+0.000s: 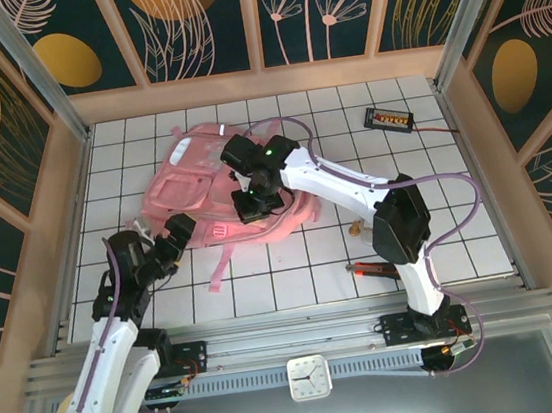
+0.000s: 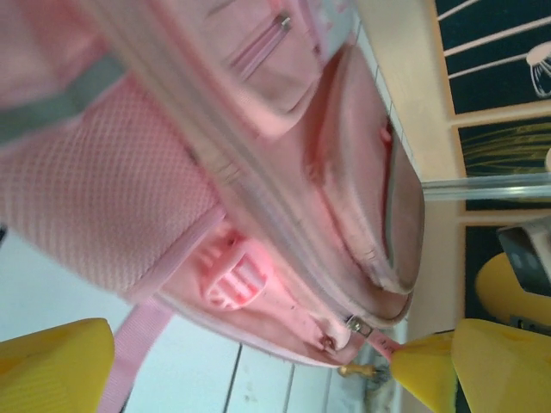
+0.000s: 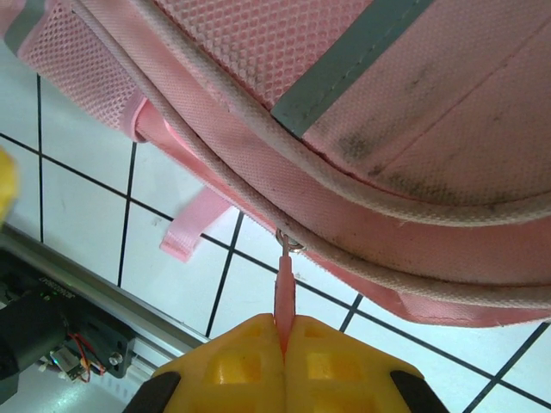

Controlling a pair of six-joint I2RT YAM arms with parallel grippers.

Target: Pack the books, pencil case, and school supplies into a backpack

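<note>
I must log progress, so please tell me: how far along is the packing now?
Done: nothing can be confirmed; the inside of the backpack is hidden. In hand: the right gripper is shut on a pink zipper pull, and the left gripper hangs open beside the bag. To do: a red and black item and a small piece lie unpacked on the table.

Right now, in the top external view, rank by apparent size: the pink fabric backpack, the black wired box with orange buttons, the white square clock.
1. Pink fabric backpack, clearly largest.
2. White square clock.
3. Black wired box with orange buttons, similar length but narrower; the clock may lie nearer the camera, so unsure.
</note>
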